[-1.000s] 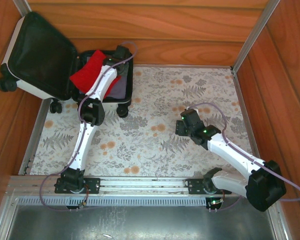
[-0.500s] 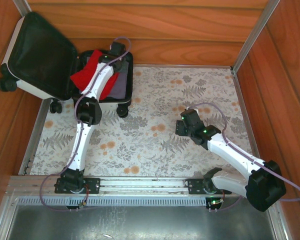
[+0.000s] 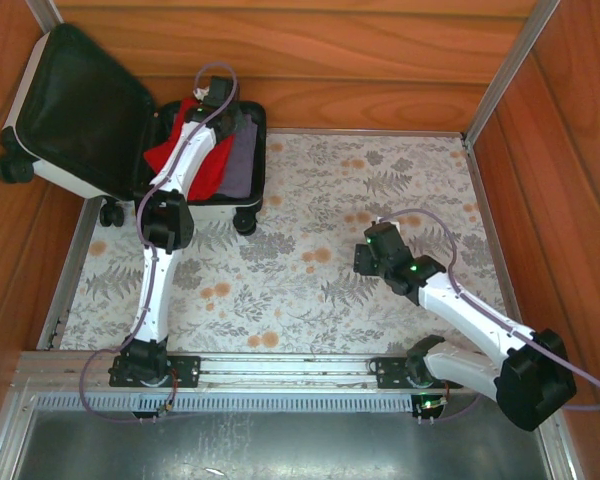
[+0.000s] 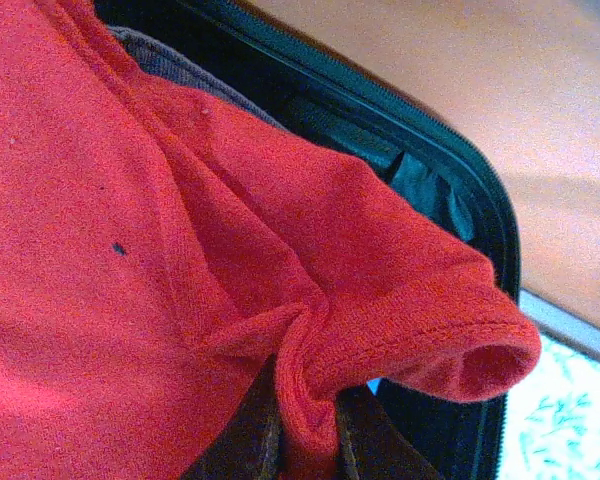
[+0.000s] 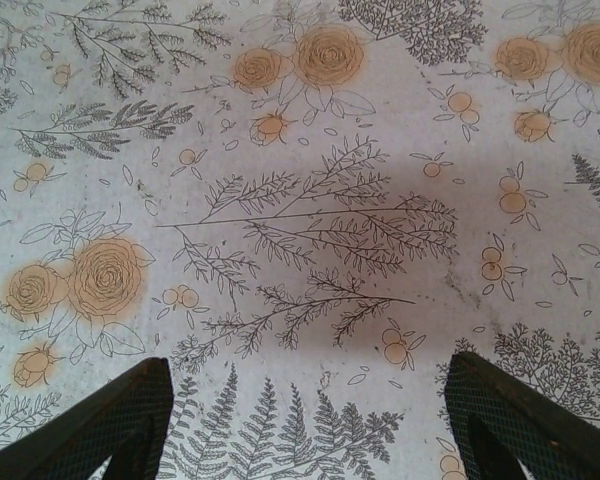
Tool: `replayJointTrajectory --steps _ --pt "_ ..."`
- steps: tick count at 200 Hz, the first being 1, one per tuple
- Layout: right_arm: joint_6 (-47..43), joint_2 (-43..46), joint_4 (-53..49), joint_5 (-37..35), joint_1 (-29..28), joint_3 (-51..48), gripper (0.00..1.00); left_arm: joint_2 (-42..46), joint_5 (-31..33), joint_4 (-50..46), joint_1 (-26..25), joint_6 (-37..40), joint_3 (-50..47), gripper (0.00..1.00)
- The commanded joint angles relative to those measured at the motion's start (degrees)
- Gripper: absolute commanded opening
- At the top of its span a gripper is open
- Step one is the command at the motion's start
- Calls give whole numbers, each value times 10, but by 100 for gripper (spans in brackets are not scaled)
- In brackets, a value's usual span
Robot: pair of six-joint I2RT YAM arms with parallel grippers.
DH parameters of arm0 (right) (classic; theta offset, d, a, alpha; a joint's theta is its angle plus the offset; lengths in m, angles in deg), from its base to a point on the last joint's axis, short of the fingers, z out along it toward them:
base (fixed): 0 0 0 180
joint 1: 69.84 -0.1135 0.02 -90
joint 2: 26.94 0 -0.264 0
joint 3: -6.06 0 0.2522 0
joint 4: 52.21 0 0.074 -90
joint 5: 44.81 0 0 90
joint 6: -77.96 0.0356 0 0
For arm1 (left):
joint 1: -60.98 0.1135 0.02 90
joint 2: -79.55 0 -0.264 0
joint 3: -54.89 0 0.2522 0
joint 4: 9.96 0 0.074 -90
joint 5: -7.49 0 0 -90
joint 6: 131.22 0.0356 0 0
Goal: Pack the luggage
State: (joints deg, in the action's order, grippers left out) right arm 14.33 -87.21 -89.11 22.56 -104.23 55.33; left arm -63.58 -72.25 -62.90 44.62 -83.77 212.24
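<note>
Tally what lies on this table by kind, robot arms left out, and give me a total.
Suitcases: 1 (white hard-shell suitcase with black lining, lid open)
Garments: 2 (red knit garment, grey folded garment, both in the suitcase)
Table covers: 1 (floral-print table cover)
Total: 4
</note>
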Motion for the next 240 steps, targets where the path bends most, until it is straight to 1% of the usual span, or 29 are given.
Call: replayJointTrajectory --steps 1,47,70,75,79,83,88,93,97,111,115,118,136,148,162,178,192,199,206,214,230,240 --pt "-15 18 1 -17 6 -13 76 -4 13 44 -8 -78 15 0" --pt "-21 40 7 -9 16 -25 77 -25 61 55 -20 -132 39 0" --pt "-24 46 10 -2 20 -28 77 -41 61 59 -20 -152 62 0" --pt "-24 47 10 0 21 -28 77 -46 56 61 -20 -155 69 2" --pt "-24 48 10 0 21 -27 77 -50 55 62 -20 -157 75 7" --pt "-24 48 9 1 22 -27 77 -54 51 63 -20 -157 81 17" --pt "-24 49 9 1 22 -27 77 -59 48 64 -21 -159 89 33" --pt "-24 50 9 2 23 -27 77 -62 46 64 -22 -161 95 46" --pt "-24 50 9 3 23 -26 77 -65 44 65 -22 -162 100 55" --pt "-21 52 8 7 24 -26 78 -69 44 66 -24 -153 111 82" --pt "-21 53 7 8 23 -25 78 -69 43 67 -25 -146 113 97" --pt "-20 54 5 9 23 -25 78 -68 42 67 -25 -140 113 100" --pt "-18 59 -8 13 24 -20 79 -51 44 67 -24 -78 107 100" --pt "-17 63 -19 17 25 -16 80 -26 47 67 -22 -13 87 100" --pt "-15 70 -31 22 24 -11 81 19 45 66 -14 80 45 100" --pt "-15 79 -38 35 25 -7 84 100 54 64 -2 182 -44 100" --pt "-14 82 -34 53 25 -4 85 192 109 61 11 241 -158 100" --pt "-13 81 -29 64 24 -2 85 236 125 60 21 262 -214 100" --pt "-12 77 -23 76 25 0 85 278 142 53 35 268 -267 100" --pt "-10 69 -17 87 24 6 85 323 154 42 53 249 -330 100" --pt "-7 48 -2 111 25 17 85 404 120 23 114 174 -449 100" --pt "-7 34 9 124 24 23 85 442 86 22 156 131 -516 100"
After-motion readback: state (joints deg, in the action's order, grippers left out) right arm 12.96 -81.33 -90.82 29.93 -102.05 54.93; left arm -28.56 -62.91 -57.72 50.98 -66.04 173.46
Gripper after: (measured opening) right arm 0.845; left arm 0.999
